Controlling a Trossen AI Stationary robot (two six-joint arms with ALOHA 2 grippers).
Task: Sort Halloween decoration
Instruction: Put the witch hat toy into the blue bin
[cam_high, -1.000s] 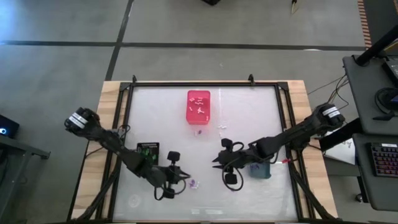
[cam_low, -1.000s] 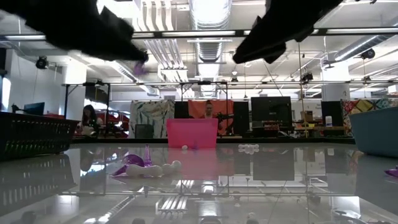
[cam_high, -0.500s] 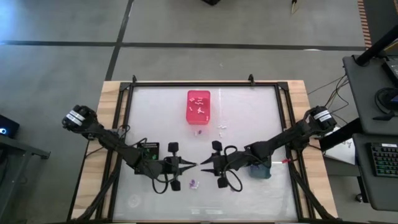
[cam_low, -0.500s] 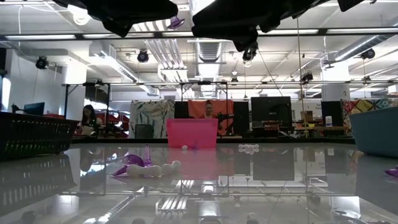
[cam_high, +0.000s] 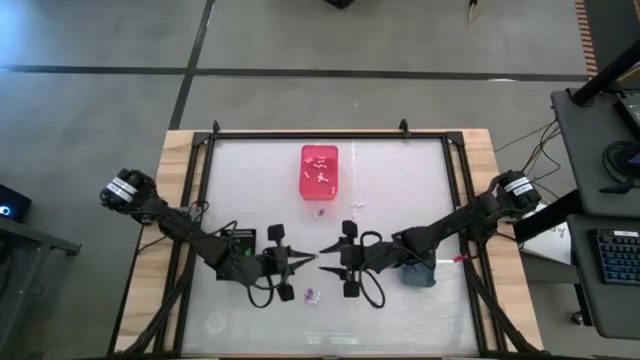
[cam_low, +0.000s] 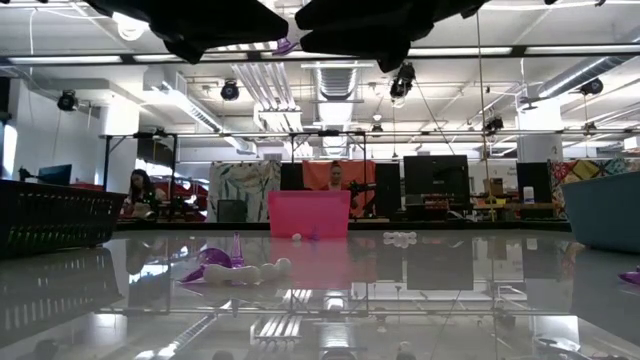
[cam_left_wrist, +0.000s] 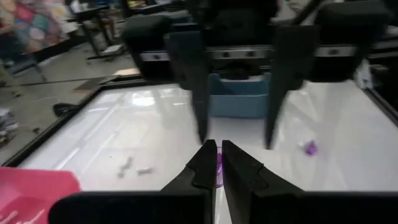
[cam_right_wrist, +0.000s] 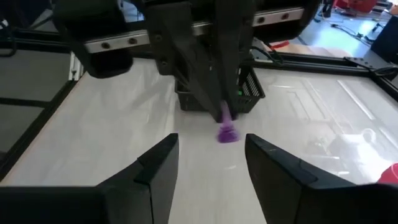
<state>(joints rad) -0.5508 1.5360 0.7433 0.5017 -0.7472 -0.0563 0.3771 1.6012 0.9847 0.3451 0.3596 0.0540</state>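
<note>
High view looks straight down on the desk (cam_high: 400, 190); low view looks level across it; wrist views face each other closely.

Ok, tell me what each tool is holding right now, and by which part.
The left tool is shut on a purple piece, pinching its upper end so it hangs below the tips. The right tool is open, holding nothing.

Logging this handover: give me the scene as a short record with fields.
left gripper: shut on purple piece, held above mid-table
right gripper: open, tip to tip with the left one
pink bin: far middle, white pieces inside
black basket: beside left arm
grey-blue bin: under right arm
loose pieces: purple and white, on table
</note>
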